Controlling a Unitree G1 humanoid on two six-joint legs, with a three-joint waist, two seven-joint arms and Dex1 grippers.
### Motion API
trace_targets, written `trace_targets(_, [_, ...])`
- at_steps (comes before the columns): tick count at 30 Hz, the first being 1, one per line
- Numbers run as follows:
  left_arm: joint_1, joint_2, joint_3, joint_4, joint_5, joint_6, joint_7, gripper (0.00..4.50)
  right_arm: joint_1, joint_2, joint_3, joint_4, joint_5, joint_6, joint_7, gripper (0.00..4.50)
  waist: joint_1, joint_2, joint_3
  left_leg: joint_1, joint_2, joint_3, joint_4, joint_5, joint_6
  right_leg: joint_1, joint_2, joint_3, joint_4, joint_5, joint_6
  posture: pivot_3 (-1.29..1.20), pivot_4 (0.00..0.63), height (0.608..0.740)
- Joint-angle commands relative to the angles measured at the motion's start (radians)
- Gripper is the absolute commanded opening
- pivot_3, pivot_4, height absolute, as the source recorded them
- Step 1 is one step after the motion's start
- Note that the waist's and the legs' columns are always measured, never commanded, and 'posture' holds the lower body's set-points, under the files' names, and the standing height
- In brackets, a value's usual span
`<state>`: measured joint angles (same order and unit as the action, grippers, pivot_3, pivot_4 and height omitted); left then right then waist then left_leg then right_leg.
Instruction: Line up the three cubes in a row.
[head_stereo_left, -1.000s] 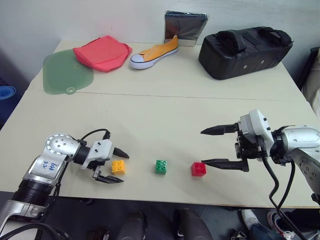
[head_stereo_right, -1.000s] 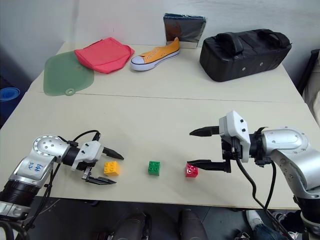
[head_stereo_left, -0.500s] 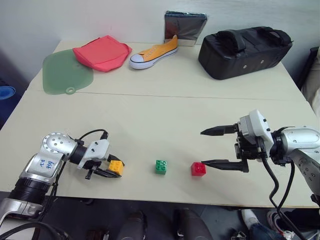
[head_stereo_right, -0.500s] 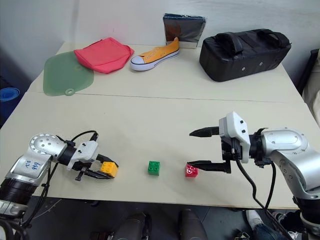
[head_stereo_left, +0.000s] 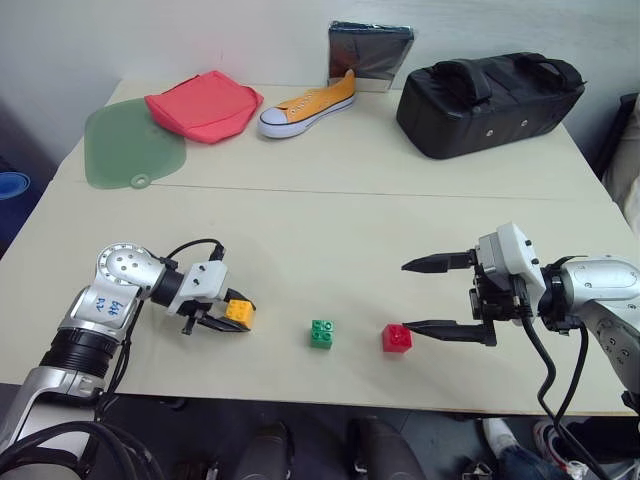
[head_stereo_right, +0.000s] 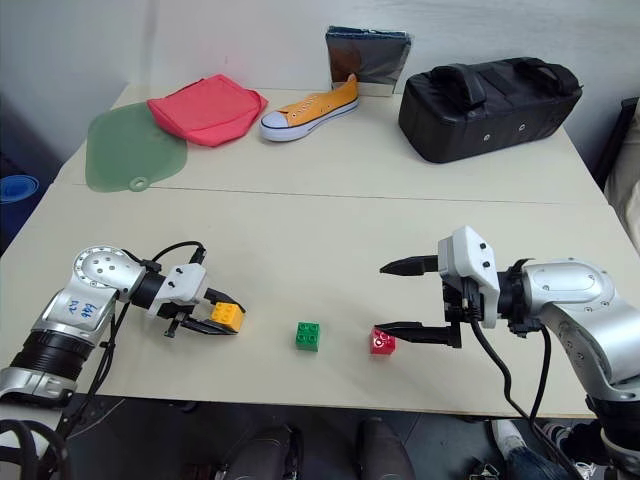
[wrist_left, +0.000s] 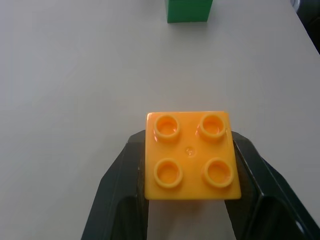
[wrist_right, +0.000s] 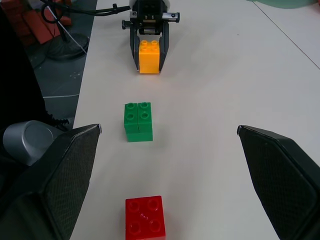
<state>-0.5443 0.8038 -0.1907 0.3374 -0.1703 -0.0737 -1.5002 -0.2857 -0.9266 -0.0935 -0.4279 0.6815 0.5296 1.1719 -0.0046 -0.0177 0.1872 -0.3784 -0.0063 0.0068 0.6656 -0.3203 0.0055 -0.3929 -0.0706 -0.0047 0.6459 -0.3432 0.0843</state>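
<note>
**A:** Where are the three cubes?

**B:** All three sit along the near edge of a pale worktop. The yellow-orange cube is furthest to the robot's left, the green cube is in the middle, and the red cube is to the right. Green and red lie close to one line; the yellow-orange one sits slightly further from the near edge than they do.

**A:** What is the left gripper doing?

**B:** The left gripper is low over the worktop, pointing toward the other cubes. Its two black fingers are clamped on the yellow-orange cube, one against each side wall. From the left wrist view the cube's four studs face up, squarely between the fingers, and the green cube's edge shows beyond it.

**A:** And the right gripper?

**B:** The right gripper points toward the robot's left with its fingers spread wide apart and nothing between them. The near fingertip is raised above the worktop, higher than the red cube. The far finger is at about the same height.

**A:** Anything else on the worktop?

**B:** At the far side, well apart from the cubes: a green mat, a red cloth pouch overlapping it, an orange sneaker, a silvery packet behind the sneaker, and a black bag at the far right.
</note>
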Motion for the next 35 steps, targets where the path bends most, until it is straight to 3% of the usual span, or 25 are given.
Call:
trace_targets(1, [0.006,0.005,-0.002,-0.045,-0.018,0.023,-0.033,2.45,0.001,-0.003,-0.035,-0.032,0.018,0.000,-0.008,4.50,0.001,0.000,0.000,0.000,0.000,0.000,0.000,0.000,0.000,0.000,0.000,0.000,0.000,0.000,0.000,0.00,0.150,0.740])
trace_targets(3, [0.010,0.005,-0.002,-0.059,-0.023,0.035,-0.030,3.01,-0.001,-0.003,-0.033,-0.030,0.019,0.000,-0.011,4.50,0.001,0.000,0.000,0.000,0.000,0.000,0.000,0.000,0.000,0.000,0.000,0.000,0.000,0.000,0.000,0.00,0.150,0.740])
trace_targets(5, [0.016,0.005,-0.001,-0.073,-0.027,0.047,-0.027,3.01,-0.002,-0.001,-0.031,-0.028,0.019,0.000,-0.014,4.50,0.000,0.000,0.000,0.000,0.000,0.000,0.000,0.000,0.000,0.000,0.000,0.000,0.000,0.000,0.000,0.00,0.150,0.740])
trace_targets(10, [0.028,0.017,0.001,-0.092,-0.027,0.074,-0.025,4.19,-0.005,0.001,-0.027,-0.029,0.020,-0.002,-0.017,4.50,0.000,0.000,0.000,0.000,0.000,0.000,0.000,0.000,0.000,0.000,0.000,0.000,0.000,0.000,0.000,0.00,0.150,0.740])
trace_targets(12, [0.036,0.030,0.008,-0.109,-0.045,0.104,-0.040,4.47,-0.004,0.002,-0.026,-0.029,0.020,-0.002,-0.018,4.50,0.000,0.000,0.000,0.000,0.000,0.000,0.000,0.000,0.000,0.000,0.000,0.000,0.000,0.000,0.000,0.00,0.150,0.740])
trace_targets(20, [0.068,0.209,0.143,-0.237,-0.187,0.278,-0.071,4.47,0.019,-0.028,-0.054,-0.008,0.014,-0.019,0.018,4.50,-0.001,0.000,0.000,0.000,0.000,0.000,0.000,0.000,0.000,0.000,0.000,0.000,0.000,0.000,0.000,0.00,0.150,0.740])
trace_targets(25, [0.247,0.367,0.324,-0.350,-0.286,0.369,-0.057,4.47,0.143,-0.115,-0.176,0.037,0.007,-0.057,0.135,4.50,-0.002,0.001,0.000,0.000,0.000,0.000,-0.003,0.000,0.001,0.000,0.000,0.001,-0.002,0.000,0.000,0.00,0.150,0.740])
trace_targets(30, [0.446,0.437,0.544,-0.357,-0.304,0.402,-0.038,4.47,0.344,-0.176,-0.357,0.157,-0.059,-0.138,0.267,4.50,0.004,0.001,0.000,0.001,0.000,0.000,-0.003,-0.002,0.003,0.002,-0.001,0.000,-0.004,0.000,-0.001,0.00,0.150,0.740])
trace_targets(35, [0.516,0.439,0.610,-0.348,-0.298,0.371,-0.033,4.47,0.421,-0.183,-0.434,0.196,-0.065,-0.151,0.309,4.50,0.000,0.001,0.000,0.004,0.000,0.000,-0.004,-0.002,0.004,0.003,-0.001,0.001,-0.002,-0.001,-0.002,0.00,0.150,0.740])
